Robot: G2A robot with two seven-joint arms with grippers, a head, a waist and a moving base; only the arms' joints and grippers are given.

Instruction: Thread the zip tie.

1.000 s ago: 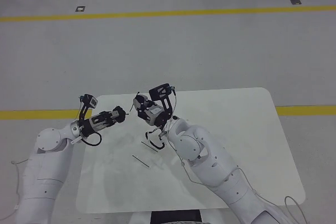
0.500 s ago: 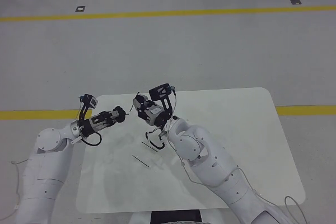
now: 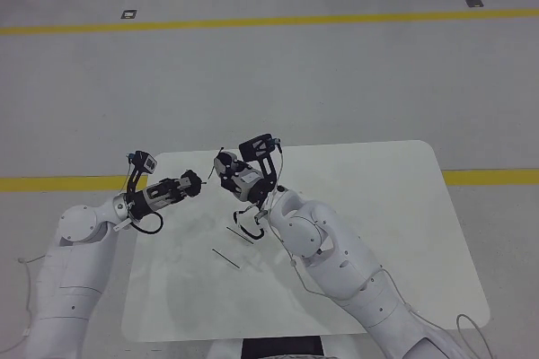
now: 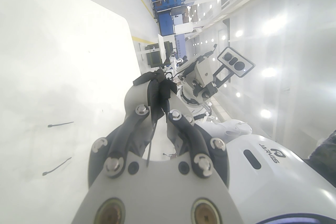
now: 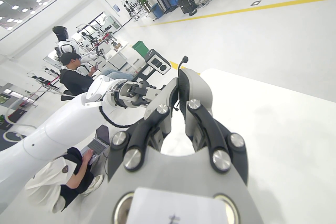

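Observation:
In the top view both grippers hang close together over the table's far left part. My left gripper [image 3: 194,179] [image 4: 157,84] is shut on a thin black zip tie strap [image 4: 151,135] that runs back between its fingers toward the palm. My right gripper [image 3: 220,165] [image 5: 179,82] is shut on a black zip tie, whose head [image 5: 185,59] sticks out past the fingertips. The right gripper [image 4: 200,78] shows just beyond the left one's tips. I cannot tell whether both hold the same tie.
Two spare black zip ties [image 3: 240,235] [image 3: 225,258] lie on the white table [image 3: 377,233] near the arms; they are also in the left wrist view [image 4: 60,124] [image 4: 56,166]. The table's right half is bare. People sit off the table's left side.

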